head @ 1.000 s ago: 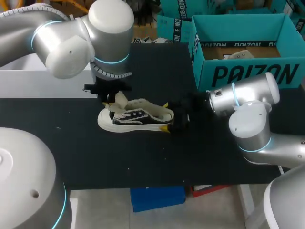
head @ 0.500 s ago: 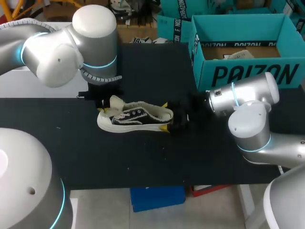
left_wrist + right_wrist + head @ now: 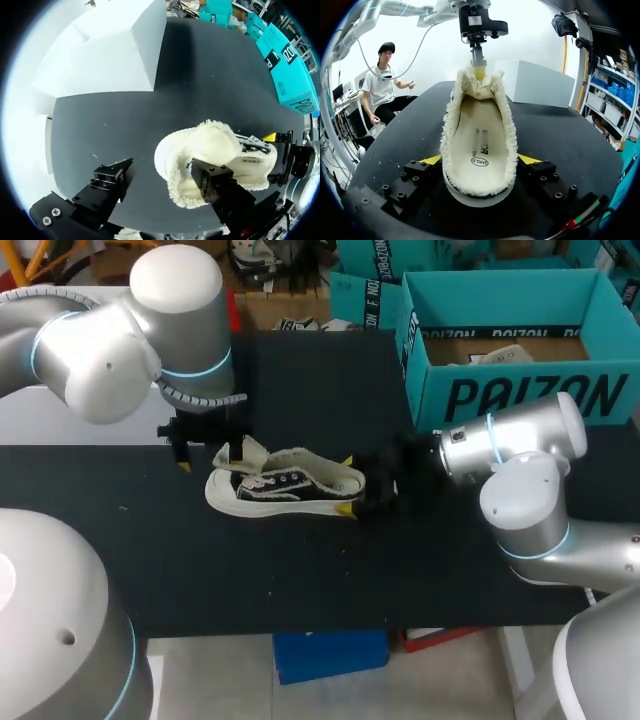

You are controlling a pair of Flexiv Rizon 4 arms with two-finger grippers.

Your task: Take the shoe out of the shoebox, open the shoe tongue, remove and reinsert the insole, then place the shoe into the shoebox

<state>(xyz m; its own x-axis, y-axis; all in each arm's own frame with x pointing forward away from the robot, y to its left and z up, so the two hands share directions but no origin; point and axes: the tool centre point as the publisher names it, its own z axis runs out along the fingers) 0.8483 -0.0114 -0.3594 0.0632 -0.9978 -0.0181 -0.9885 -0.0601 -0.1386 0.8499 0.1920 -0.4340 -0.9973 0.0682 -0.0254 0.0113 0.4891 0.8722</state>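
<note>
**Desk:** Where is the shoe [image 3: 285, 485]?
**Floor:** On the table [image 3: 300, 570], well apart from the shoebox [image 3: 520, 395], its heel clamped by our right gripper [image 3: 479, 162].
**Desk:** And our left gripper [image 3: 161, 169]?
**Floor:** Spread wide, empty, beside the tongue [image 3: 200, 145]. We should pinch its fleece edge and lift gently

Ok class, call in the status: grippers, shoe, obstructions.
Right gripper shut on shoe heel. Left gripper open at the tongue. Shoe upright on table, outside the box. No obstruction seen.
</note>
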